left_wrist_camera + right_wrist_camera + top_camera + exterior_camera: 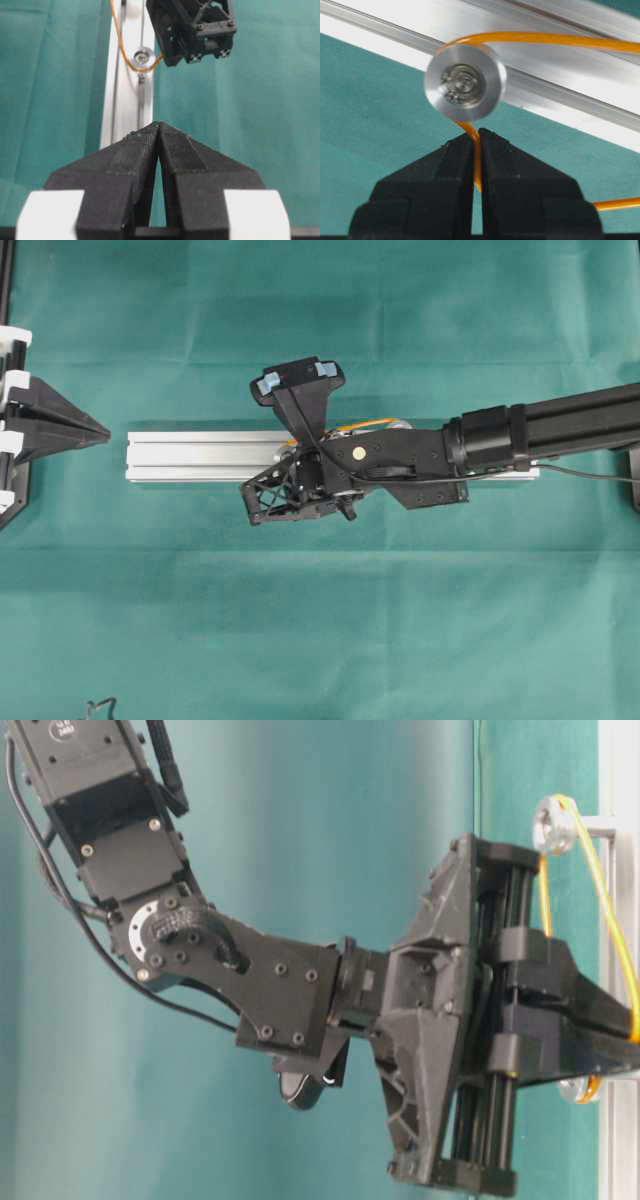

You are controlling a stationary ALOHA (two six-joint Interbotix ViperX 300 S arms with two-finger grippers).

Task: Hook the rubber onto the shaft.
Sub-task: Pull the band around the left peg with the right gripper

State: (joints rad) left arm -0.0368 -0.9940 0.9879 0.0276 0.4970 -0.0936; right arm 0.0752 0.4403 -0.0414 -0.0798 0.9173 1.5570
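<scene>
The rubber is a thin orange band. It runs along the silver rail, curls over and behind the round silver head of the shaft, and drops into my right gripper, which is shut on it just below the shaft. From table level the rubber stretches between this shaft and a second silver one. My left gripper is shut and empty, short of the rail's near end, pointing along it towards the shaft.
The rail lies across the middle of a green cloth. My right arm covers its right half. A black mount stands at the right edge, and a small black object lies at the bottom left.
</scene>
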